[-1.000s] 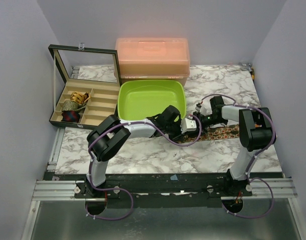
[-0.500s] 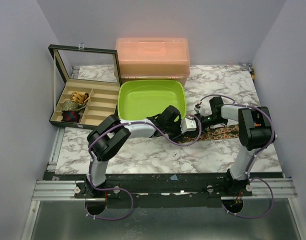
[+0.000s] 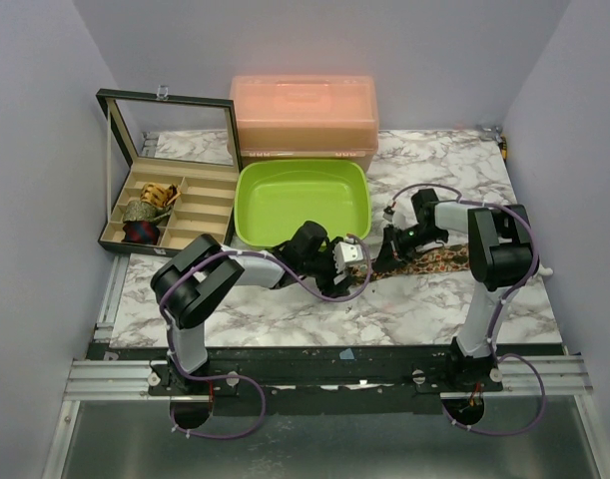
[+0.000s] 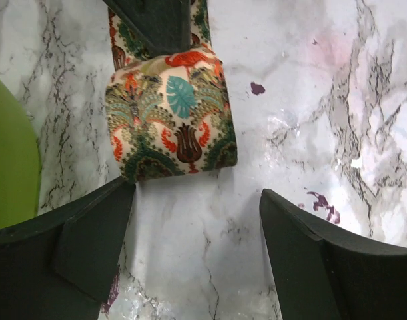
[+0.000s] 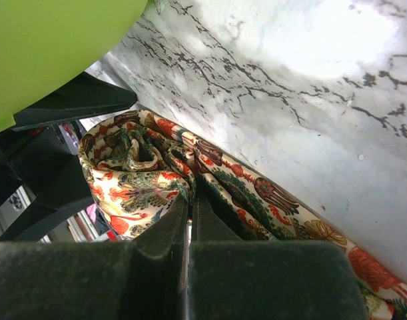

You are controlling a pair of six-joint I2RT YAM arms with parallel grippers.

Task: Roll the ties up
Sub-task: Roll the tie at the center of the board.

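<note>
left wrist: left hand (image 4: 198,200) spread wide, facing rolled tie (image 4: 170,113).

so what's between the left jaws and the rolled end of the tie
Only bare marble table, seen in the left wrist view. The left gripper holds its jaws open just short of the tie.

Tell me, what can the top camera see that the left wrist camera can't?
Only the top view: the orange box and the case with rolls inside. Only the left wrist: the tie's leafy pattern up close, and that the left pincer is open. Both: the tie, the green tray and the marble table.
</note>
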